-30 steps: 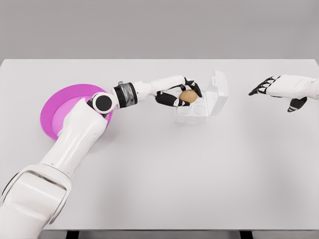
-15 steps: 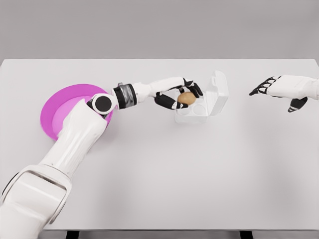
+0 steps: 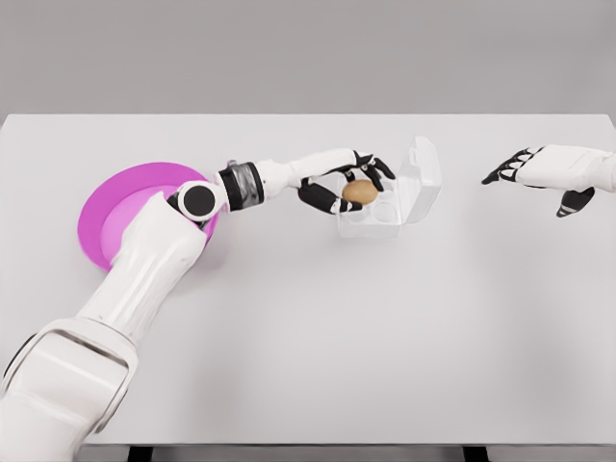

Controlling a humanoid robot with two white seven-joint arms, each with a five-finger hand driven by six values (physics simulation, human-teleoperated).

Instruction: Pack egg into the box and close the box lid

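We see our left arm sweep up past the pink plate on the white table, and our left hand has its fingers opened around the brown egg, no longer gripping it, at the far-left cell of the clear box. The box's lid stands upright. Far right, our right hand hovers with fingers loosely spread, holding nothing.

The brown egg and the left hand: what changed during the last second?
The left hand, opening around the brown egg, shifted slightly left and lower over the open white plastic box. It has let go. The box, the round pink plate and the open right hand stayed where they were.
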